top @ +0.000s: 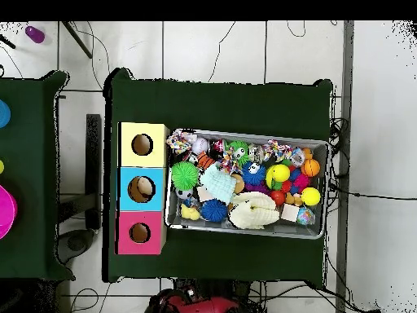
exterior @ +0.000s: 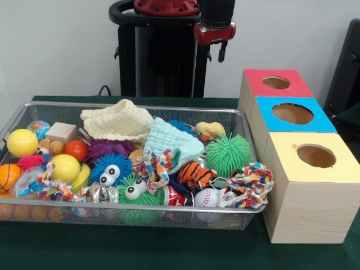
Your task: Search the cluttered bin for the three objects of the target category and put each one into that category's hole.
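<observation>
Mesh bin (exterior: 11, 128) holds the clutter; soft, light ball toys — baseball (exterior: 207, 197), yellow ball (exterior: 22, 142) — suit a centred pinch. Gripper (exterior: 215, 38) hangs behind the bin, empty; finger opening indiscernible.

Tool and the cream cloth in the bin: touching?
Apart. The front view shows the tool up by the pedestal, with bare wall between it and the cream cloth lying in the wire bin.
</observation>
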